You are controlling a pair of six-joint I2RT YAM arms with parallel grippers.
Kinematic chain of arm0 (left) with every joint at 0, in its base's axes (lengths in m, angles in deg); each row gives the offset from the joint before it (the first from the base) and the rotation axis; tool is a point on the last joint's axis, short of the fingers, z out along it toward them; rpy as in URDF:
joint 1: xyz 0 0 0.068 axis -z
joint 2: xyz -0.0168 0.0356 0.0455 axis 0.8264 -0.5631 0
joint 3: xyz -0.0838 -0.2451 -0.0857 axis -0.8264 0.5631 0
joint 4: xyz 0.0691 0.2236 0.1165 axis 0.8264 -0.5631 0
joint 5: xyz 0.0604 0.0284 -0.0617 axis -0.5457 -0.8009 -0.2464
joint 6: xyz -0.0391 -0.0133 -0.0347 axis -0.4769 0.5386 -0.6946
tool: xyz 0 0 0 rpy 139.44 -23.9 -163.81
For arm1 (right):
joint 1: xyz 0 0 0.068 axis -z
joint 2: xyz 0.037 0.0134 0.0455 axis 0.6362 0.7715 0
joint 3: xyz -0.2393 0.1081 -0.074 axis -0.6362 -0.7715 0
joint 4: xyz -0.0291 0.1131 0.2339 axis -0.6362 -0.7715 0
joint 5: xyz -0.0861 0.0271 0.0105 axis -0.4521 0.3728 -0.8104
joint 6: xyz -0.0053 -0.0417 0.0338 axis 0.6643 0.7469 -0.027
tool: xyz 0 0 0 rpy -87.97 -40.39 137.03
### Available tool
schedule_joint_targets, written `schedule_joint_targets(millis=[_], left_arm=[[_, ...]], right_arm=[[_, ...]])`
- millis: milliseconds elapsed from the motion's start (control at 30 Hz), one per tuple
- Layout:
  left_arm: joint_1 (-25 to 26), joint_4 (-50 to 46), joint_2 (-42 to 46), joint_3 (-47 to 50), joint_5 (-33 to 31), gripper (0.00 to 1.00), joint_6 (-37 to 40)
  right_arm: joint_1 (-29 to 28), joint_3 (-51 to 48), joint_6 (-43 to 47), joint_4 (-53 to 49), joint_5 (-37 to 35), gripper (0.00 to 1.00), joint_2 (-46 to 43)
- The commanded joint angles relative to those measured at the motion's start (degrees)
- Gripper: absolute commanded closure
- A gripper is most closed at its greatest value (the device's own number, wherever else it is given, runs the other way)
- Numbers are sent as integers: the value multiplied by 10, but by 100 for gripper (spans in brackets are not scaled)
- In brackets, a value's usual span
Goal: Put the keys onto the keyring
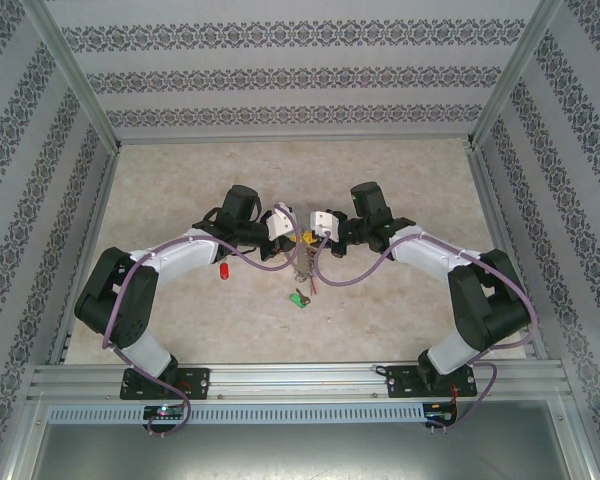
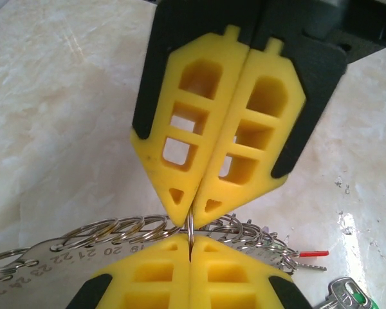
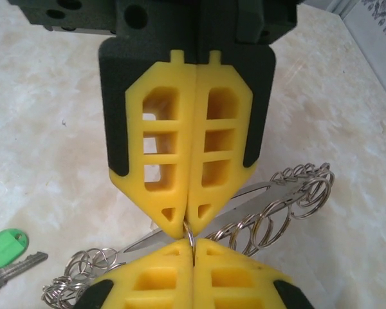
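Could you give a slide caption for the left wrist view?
Tip to tip, the left gripper and right gripper pinch the keyring wire.

One keyring [image 2: 135, 226], one green key [image 3: 6, 248], two red keys [image 1: 223, 272] [image 2: 312, 253]

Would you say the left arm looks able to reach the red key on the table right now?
Probably not yet. The left end effector is shut on the keyring, as is the right end effector, so it would have to let go first. The red key lies uncovered beside the left forearm.
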Motion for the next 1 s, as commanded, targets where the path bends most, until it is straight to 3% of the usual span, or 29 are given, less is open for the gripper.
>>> schedule_joint_targets(millis=[0, 133, 300, 400, 567, 967], left_arm=[[2, 6, 14, -18, 18, 97, 8], [-12, 50, 20, 9, 38, 75, -22], [-22, 134, 19, 53, 69, 72, -78], [-23, 153, 15, 63, 78, 71, -99], [-25, 275, 13, 100, 78, 67, -174], [-61, 354, 50, 123, 91, 66, -240]], right_arm=[[-4, 13, 2, -2, 5, 100, 8], [22, 4, -72, 48, 76, 100, 13], [42, -31, -215, 203, 152, 100, 24], [42, -53, -290, 296, 164, 100, 35], [42, -76, -398, 432, 176, 100, 53], [52, -82, -507, 556, 187, 100, 57]])
